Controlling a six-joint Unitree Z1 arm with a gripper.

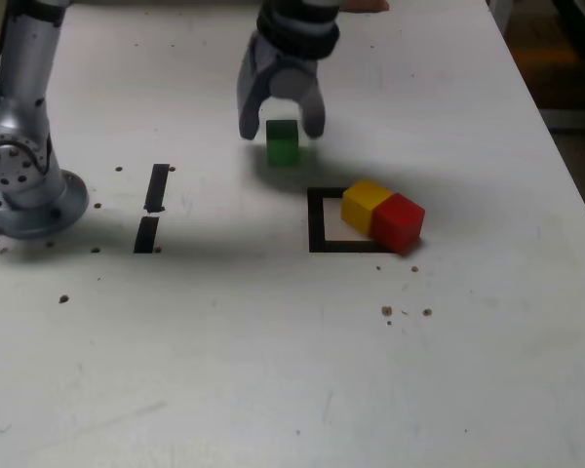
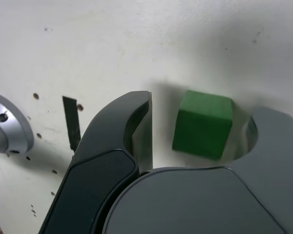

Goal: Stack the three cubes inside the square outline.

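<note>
The arm's grey two-fingered pincer (image 1: 282, 124) hangs over the small solid green cube (image 1: 282, 142), its jaws standing apart on either side of the block. The wrist view shows a clear gap between one finger and the green cube (image 2: 203, 124), so nothing is clamped; the cube sits on the white bench (image 1: 273, 370).

Taking the square outline of black tape (image 1: 319, 222) as the landmark: the green cube lies outside it, just beyond its far side. The small yellow cube (image 1: 366, 205) sits over the outline's corner at the exterior view's right, only partly inside, with the small red cube (image 1: 399, 221) touching it further out, beyond the outline.

This looks like the step of picking up green. No stack exists yet. Next, I'd judge, the jaws must shut squarely on the cube's faces before lifting.
</note>
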